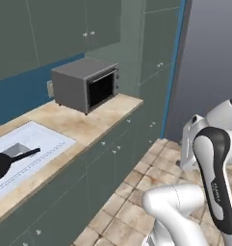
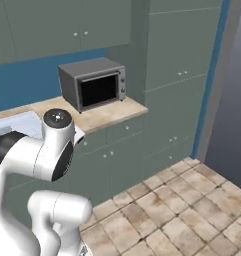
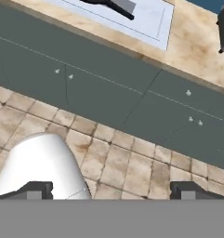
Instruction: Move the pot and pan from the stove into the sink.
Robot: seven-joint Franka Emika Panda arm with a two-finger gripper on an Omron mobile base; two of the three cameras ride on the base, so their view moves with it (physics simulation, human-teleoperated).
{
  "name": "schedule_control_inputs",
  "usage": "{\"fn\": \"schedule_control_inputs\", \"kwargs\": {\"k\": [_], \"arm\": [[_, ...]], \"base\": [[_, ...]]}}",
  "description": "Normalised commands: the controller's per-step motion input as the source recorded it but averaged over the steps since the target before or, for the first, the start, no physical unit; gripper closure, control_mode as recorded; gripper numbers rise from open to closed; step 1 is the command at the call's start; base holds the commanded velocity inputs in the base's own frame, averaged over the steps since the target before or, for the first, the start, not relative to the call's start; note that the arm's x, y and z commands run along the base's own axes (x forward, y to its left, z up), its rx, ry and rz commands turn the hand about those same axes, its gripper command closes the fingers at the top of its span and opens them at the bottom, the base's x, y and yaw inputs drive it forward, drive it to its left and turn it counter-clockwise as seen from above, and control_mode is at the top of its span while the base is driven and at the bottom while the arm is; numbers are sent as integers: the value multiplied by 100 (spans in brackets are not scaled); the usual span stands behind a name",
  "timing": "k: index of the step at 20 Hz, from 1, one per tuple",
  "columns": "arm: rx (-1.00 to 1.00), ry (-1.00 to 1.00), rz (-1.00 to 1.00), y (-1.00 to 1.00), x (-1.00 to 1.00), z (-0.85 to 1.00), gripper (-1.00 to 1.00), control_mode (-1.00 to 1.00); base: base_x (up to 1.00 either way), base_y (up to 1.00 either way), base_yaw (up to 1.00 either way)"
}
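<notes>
I see the pan (image 1: 1, 163) lying in the sink (image 1: 50, 139), its body cut off by the left edge, its thin handle pointing toward the microwave (image 1: 86, 84) at the counter's (image 1: 112, 108) far end. Pot and stove are out of frame. My gripper (image 3: 112, 189) hangs over floor tiles (image 3: 118, 160) before the cabinets, fingers spread wide, holding nothing.

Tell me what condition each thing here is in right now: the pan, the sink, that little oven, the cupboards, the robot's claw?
pan: lying in the sink, handle pointing toward the oven.
sink: white basin holding the pan.
toaster oven: on the counter, door shut, dark inside.
lower cabinets: doors closed.
gripper: open, holding nothing, aimed at the cabinet fronts and floor.
</notes>
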Motion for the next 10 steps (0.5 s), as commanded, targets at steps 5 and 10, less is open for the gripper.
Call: {"fn": "schedule_control_inputs", "kwargs": {"k": [5,10], "arm": [[0,0,0,0,0,0,-100,100],[0,0,0,0,0,0,-100,100]], "base": [[0,-7,-50],[0,-5,-50]]}}
